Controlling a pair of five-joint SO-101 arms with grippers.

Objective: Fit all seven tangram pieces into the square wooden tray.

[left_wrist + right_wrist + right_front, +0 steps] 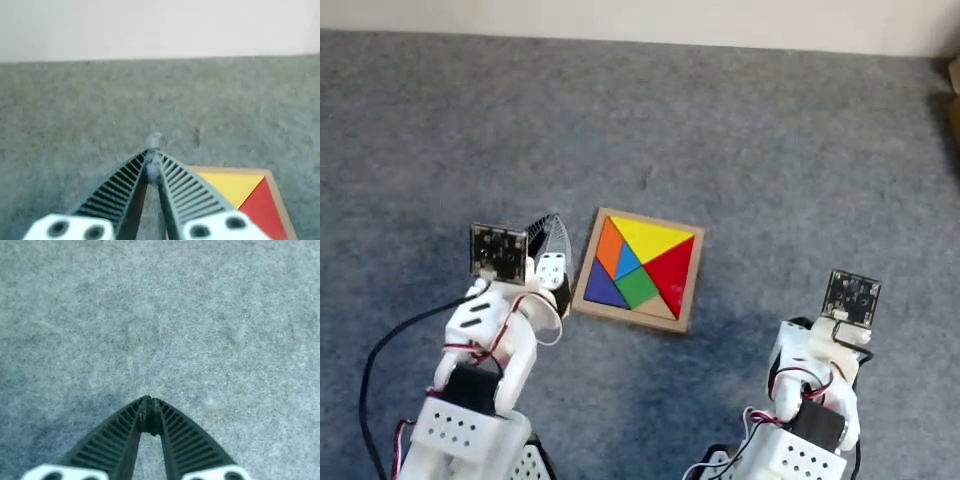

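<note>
One tray (630, 317) — six coloured pieces (640, 283) inside.

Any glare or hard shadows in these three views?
High view: even light, no glare on the tray, only a soft shadow along its edge nearest the arms. Left wrist view: no distinct shadow under the shut left end effector. Right wrist view: a dim patch on the carpet beside the shut right end effector.

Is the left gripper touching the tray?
No. High view puts left gripper beside tray edge, with a plain gap; its wrist view's finger hides that edge.
</note>
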